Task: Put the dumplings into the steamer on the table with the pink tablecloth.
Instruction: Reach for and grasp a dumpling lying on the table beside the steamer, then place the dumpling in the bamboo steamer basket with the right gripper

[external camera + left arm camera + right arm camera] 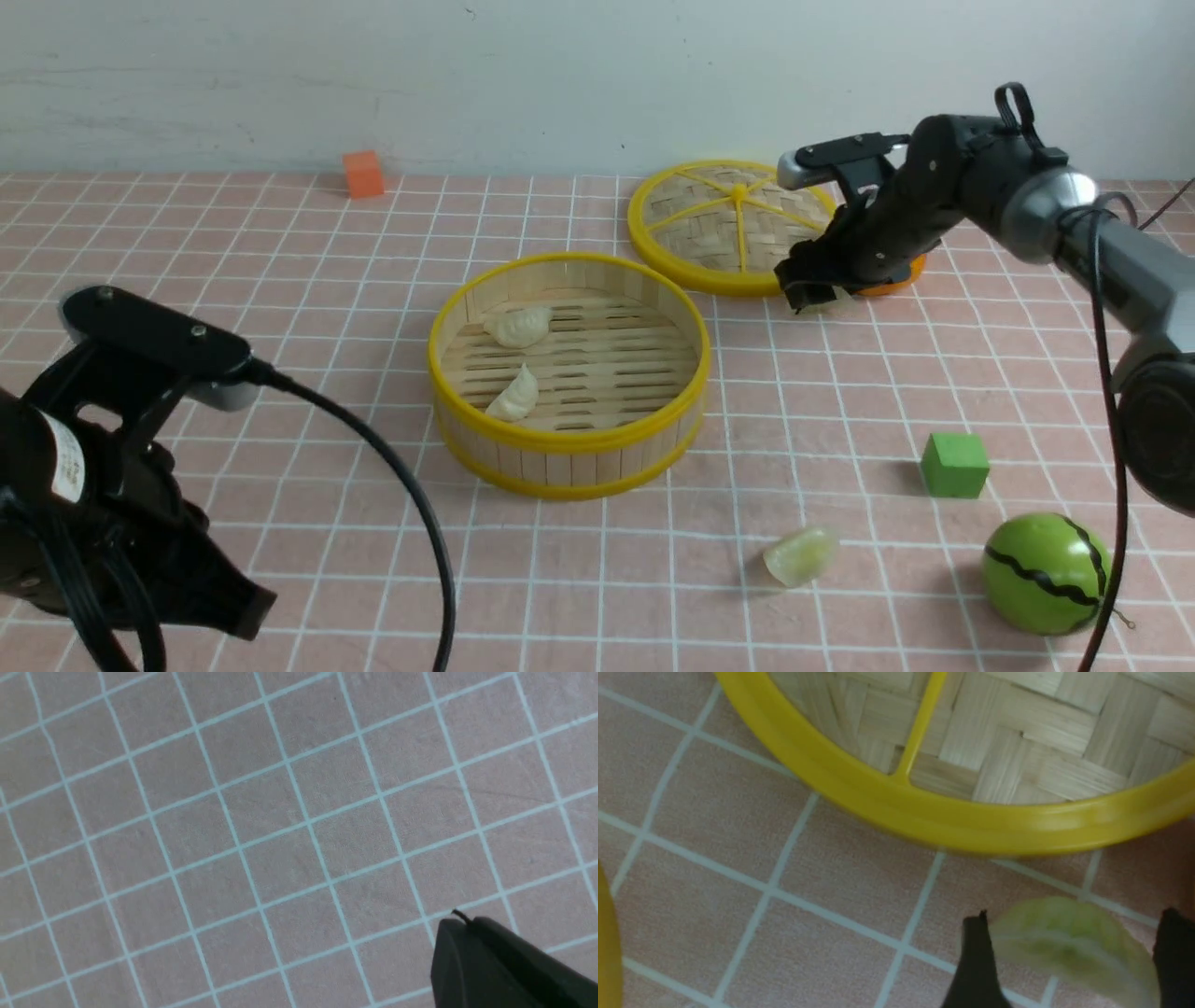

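One dumpling [1064, 945] between parted right pincer [1073, 918] tips, beside lid [971, 823], left pincer [462, 926] pressed together

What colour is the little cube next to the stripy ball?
The cube is green; the front view shows it best.

Plain off-white wall [560, 75], w/ faint grey scuffs, is running across the whole bkgd and catching soft, even light.
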You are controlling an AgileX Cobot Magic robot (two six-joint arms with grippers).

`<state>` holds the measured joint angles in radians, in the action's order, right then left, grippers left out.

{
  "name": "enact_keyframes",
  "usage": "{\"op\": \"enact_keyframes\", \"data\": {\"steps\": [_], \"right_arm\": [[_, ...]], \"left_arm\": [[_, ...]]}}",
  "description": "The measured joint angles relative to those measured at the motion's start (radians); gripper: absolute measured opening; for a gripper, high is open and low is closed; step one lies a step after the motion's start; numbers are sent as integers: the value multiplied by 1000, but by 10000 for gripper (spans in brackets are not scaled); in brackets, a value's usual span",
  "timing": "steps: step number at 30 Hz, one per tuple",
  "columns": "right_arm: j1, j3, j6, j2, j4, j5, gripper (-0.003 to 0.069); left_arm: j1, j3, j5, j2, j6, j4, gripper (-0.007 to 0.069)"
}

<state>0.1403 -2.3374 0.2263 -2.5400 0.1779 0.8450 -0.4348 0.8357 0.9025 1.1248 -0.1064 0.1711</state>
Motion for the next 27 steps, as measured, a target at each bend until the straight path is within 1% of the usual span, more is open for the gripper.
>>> {"op": "enact_keyframes", "data": {"steps": [2, 3, 4, 7, 8, 10, 14, 20, 27], "right_arm": [[0, -4, 17, -3, 12, 6, 447], [0, -4, 19, -3, 13, 6, 443], [-3, -5, 43, -3, 25, 12, 386], [-5, -3, 77, -10, 58, 50, 221], [-5, -3, 80, -11, 59, 54, 209], [-5, -3, 87, -11, 71, 63, 123], [-7, -3, 93, -7, 73, 73, 127], [-7, -2, 132, 28, 74, 148, 127], [-2, -2, 174, 181, 93, 209, 125]], "left_arm": [[0, -8, -62, -1, 1, 5, -14], [0, -8, -66, -1, 1, 5, -14], [0, -8, -102, -1, 1, 11, -14], [0, -9, -137, -1, 1, 18, -14], [0, -9, -139, -1, 1, 18, -14], [0, -9, -145, -1, 1, 21, -14], [0, -9, -146, -1, 1, 21, -14], [0, -9, -146, -1, 1, 21, -14], [0, -9, -146, -1, -17, 21, -14]]}}
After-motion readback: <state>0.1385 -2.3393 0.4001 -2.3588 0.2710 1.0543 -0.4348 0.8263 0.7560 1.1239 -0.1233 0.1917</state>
